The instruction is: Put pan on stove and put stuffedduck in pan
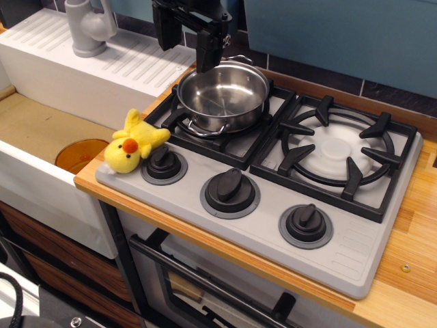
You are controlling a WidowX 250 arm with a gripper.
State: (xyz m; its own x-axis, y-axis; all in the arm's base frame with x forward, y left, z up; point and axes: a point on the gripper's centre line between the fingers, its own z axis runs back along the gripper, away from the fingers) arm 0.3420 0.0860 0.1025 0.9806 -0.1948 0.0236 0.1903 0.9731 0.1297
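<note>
The shiny steel pan (224, 96) stands upright on the left burner of the grey stove (341, 246). The pan is empty. The yellow stuffedduck (132, 144) lies on the stove's front left corner, beside the left knob (164, 164). My black gripper (186, 46) hangs above the pan's back left rim, clear of it. Its jaws are apart and hold nothing.
The right burner grate (338, 152) is bare. Two more knobs (230, 190) (305, 223) line the stove front. A white sink (41, 143) with a drain rack, a grey tap (89, 27) and an orange bowl (80, 154) lies to the left. A wooden counter (410, 273) surrounds the stove.
</note>
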